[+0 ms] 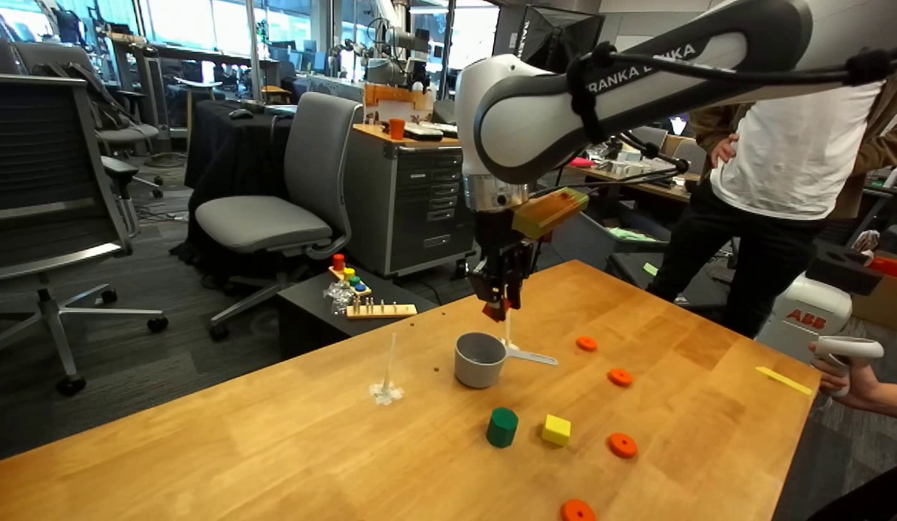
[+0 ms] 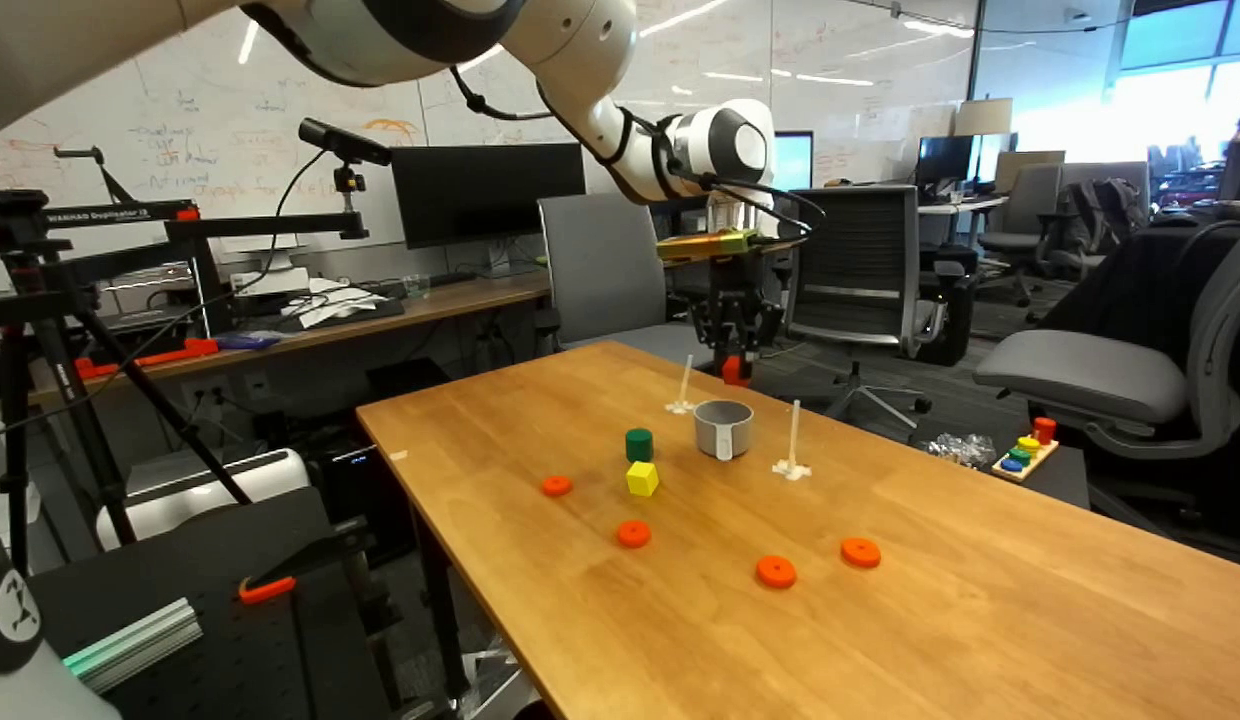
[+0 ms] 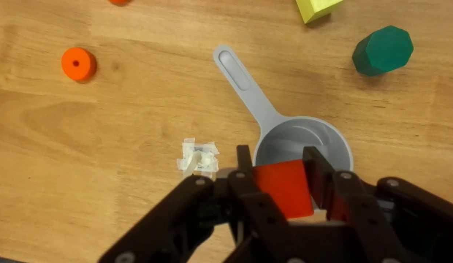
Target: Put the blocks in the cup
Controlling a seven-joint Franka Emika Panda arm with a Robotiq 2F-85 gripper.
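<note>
My gripper [image 1: 500,295] is shut on a red block [image 3: 285,188]. The block also shows below the fingers in both exterior views [image 1: 495,311] [image 2: 735,371]. It hangs in the air above and behind the grey cup [image 1: 477,370] as both exterior views see it. In the wrist view the block overlaps the near part of the cup [image 3: 296,140]; the cup's visible inside is bare, the rest hidden. A green block [image 1: 502,427] and a yellow block [image 1: 556,430] stand on the table beside the cup. Several flat orange blocks with centre holes [image 1: 621,377] [image 2: 634,534] [image 3: 78,64] lie spread out.
Two thin whitish posts are taped upright to the table, flanking the cup: one post [image 2: 793,440] and another post [image 2: 685,385]. A post base [image 3: 199,159] shows in the wrist view. The wooden table [image 1: 239,449] has its edge behind the cup. A yellow strip [image 1: 784,380] lies near a corner.
</note>
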